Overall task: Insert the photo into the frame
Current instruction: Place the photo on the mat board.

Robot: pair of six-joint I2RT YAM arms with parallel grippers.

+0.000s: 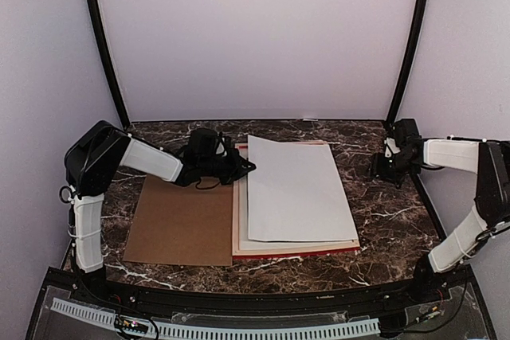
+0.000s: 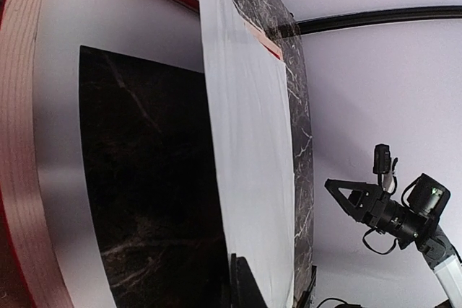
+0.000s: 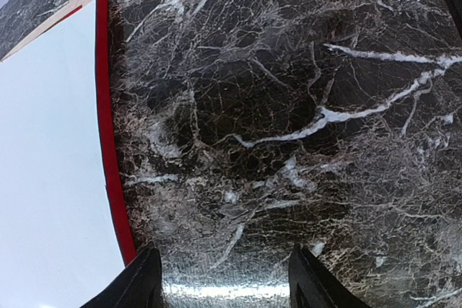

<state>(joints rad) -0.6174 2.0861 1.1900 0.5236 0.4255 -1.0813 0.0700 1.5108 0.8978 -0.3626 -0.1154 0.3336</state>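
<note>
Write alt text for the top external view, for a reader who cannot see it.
A white sheet lies askew over a red-edged frame on a dark marble table, its far left corner held by the left hand. A brown board lies left of the frame; the right hand hovers at the right, apart from the frame.

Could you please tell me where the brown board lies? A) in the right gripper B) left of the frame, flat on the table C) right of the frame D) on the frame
B: the top view shows the board flat on the table, left of the frame.
</note>
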